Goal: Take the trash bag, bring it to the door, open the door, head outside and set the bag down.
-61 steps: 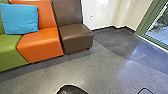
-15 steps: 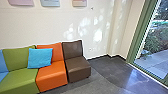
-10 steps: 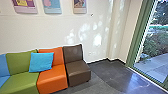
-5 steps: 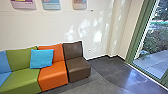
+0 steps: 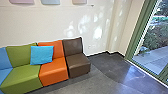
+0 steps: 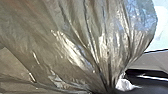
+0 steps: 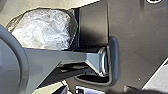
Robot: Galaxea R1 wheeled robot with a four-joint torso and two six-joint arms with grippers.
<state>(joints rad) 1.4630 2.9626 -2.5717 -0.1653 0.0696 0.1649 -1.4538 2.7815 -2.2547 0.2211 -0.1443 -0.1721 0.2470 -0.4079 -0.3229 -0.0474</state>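
Note:
The trash bag (image 6: 75,45), a translucent plastic sack, looms large in the left wrist view. Its folds draw together into a tight neck where my left gripper (image 6: 108,90) is shut on it. Shiny crumpled plastic of the bag (image 7: 43,30) bulges behind the robot's own parts in the right wrist view. How my right gripper stands cannot be made out. On the right of the head view is tall glass in a green door frame (image 5: 136,35), with paving outside.
Joined seats line the wall at the left, among them a green seat (image 5: 22,75), an orange seat (image 5: 53,72) and a brown seat (image 5: 78,62). A blue cushion (image 5: 41,55) lies on them. Dark floor (image 5: 110,65) runs to the glass; bushes (image 5: 157,37) grow outside.
The head camera has moved: compared with the oldest picture it takes in more wall and glass. Over the last half second it has dipped slightly. The seats and cushion stay put.

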